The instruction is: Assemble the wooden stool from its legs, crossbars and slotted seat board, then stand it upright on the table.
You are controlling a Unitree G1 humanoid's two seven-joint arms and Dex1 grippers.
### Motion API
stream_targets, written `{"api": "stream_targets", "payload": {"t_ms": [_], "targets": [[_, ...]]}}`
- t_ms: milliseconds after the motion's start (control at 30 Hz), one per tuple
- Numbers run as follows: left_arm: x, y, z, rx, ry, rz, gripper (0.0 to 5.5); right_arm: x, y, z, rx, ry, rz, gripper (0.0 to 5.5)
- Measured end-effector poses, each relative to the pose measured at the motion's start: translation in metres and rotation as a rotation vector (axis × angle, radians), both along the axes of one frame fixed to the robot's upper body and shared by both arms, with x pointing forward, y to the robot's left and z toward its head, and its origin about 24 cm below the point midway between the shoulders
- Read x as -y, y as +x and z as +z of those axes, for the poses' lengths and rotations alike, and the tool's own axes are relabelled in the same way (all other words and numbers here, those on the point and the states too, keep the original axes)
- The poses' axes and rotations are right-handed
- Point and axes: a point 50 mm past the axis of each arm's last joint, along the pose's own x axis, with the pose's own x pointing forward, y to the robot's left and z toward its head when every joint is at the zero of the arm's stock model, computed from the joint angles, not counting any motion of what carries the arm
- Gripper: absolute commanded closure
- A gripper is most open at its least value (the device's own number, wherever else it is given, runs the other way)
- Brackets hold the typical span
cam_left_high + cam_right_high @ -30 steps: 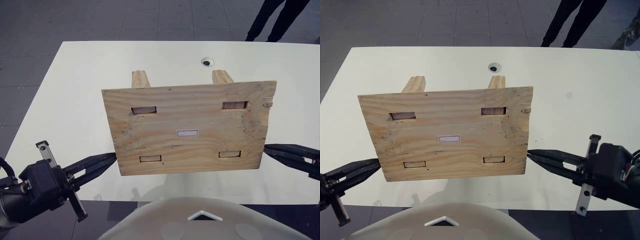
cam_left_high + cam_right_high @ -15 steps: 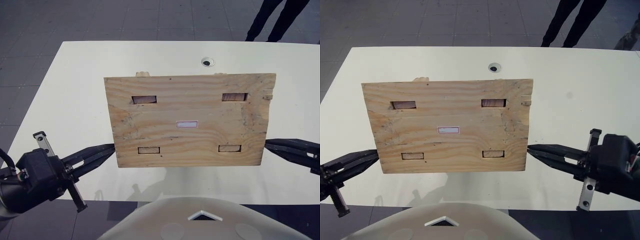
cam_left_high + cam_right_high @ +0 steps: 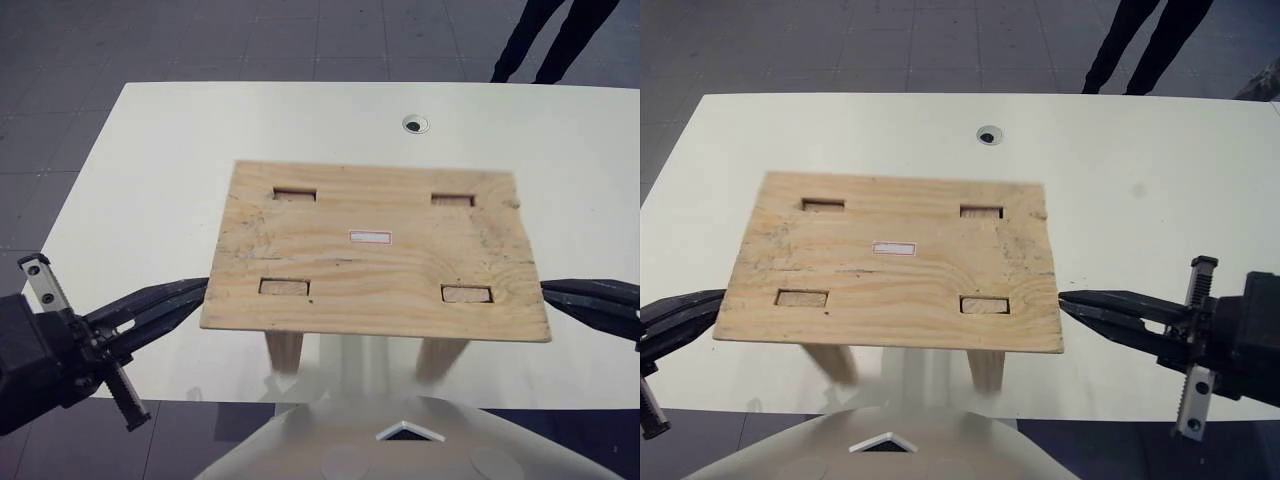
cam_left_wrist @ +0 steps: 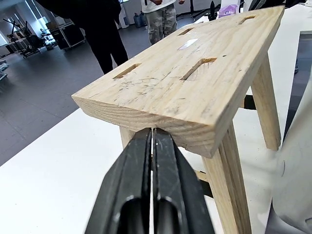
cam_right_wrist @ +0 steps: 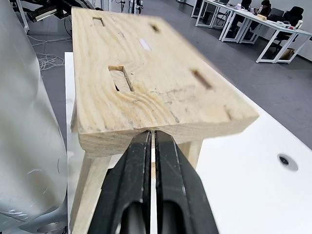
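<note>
The assembled wooden stool is held above the table between my two arms, its slotted seat board (image 3: 375, 255) facing up with leg tenons in the four slots. Two near legs (image 3: 283, 352) (image 3: 437, 358) show below the board's front edge. My left gripper (image 3: 200, 290) is shut, its tips pressed against the board's left end; the left wrist view has those tips (image 4: 151, 131) just under the end grain. My right gripper (image 3: 1065, 300) is shut too, its tips against the right end (image 5: 152, 132). The stool's feet and crossbars are mostly hidden under the seat.
The white table (image 3: 150, 160) stretches wide on all sides of the stool, with a round cable hole (image 3: 413, 124) behind it. The table's front edge runs close below the stool's near legs.
The stool has tipped from its seat facing me, legs pointing away, to seat-up with the legs beneath. Both shut grippers stayed at the board's ends and rose slightly.
</note>
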Motion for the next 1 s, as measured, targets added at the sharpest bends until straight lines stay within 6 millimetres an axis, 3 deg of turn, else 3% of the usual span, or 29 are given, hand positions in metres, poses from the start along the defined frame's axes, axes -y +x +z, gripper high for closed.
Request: {"api": "stream_targets", "payload": {"t_ms": [233, 333, 467, 700, 800, 1000], "targets": [[0.003, 0.005, -0.021, -0.04, -0.011, 0.02, 5.4, 0.001, 0.004, -0.006, -0.018, -0.011, -0.009, 5.37], [0.013, 0.003, -0.05, -0.152, 0.072, -0.057, 5.4, -0.008, 0.003, -0.011, -0.03, -0.006, 0.06, 5.37], [0.017, 0.005, -0.064, -0.177, 0.097, -0.065, 5.4, -0.01, 0.008, -0.016, -0.015, -0.025, 0.067, 5.37], [0.027, 0.003, -0.066, -0.19, 0.068, -0.147, 5.4, -0.011, 0.018, -0.034, -0.061, -0.071, 0.069, 5.37], [0.02, 0.005, -0.065, -0.178, 0.116, -0.124, 5.4, -0.007, 0.023, -0.036, -0.047, -0.099, 0.034, 5.37], [-0.018, 0.023, -0.064, -0.12, 0.22, 0.071, 5.4, 0.005, 0.03, -0.044, -0.047, -0.156, -0.038, 5.37]]}}
